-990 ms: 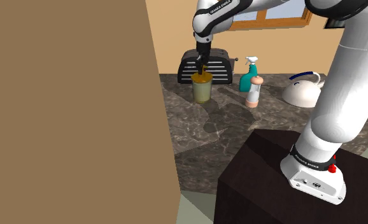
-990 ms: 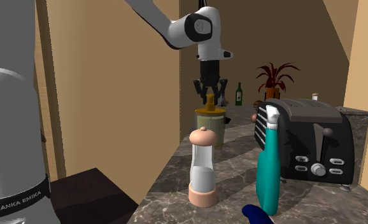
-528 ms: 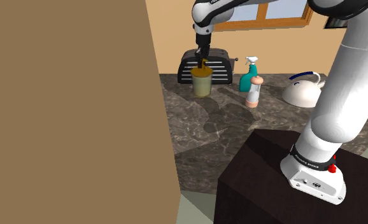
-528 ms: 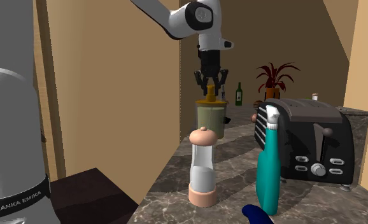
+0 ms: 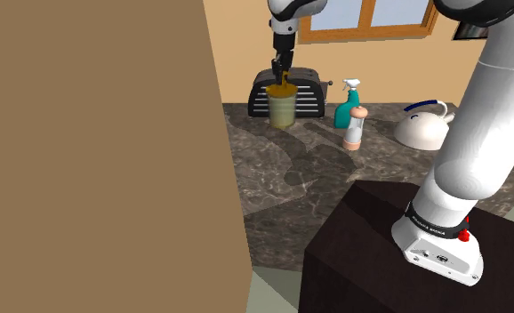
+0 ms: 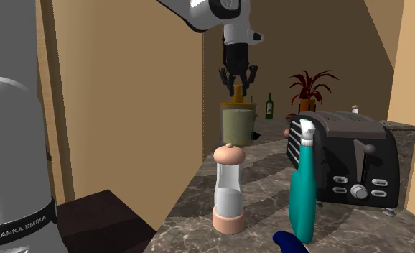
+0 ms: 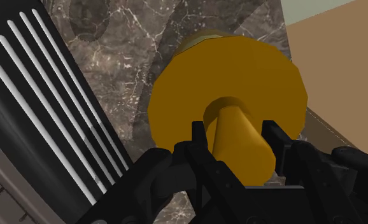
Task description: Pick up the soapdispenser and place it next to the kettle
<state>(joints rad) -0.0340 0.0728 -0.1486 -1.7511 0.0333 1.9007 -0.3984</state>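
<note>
Up by the back edge of the dark stone counter (image 5: 335,187), the black gripper (image 5: 285,78) pinches the amber pump of the olive soap dispenser (image 5: 282,108), holding it clear of the surface before the toaster (image 5: 313,96). Rightward stand a teal spray bottle (image 5: 345,110), a grinder (image 5: 355,130), then the white kettle (image 5: 422,130), farther off.

Soap dispenser (image 5: 282,108), upper centre of shoulder view: olive body, amber cap. Toaster (image 5: 314,98): black, white stripes. Countertop (image 5: 335,173): dark, pale-veined marble pattern. Kettle (image 5: 421,132): white, blue handle.
</note>
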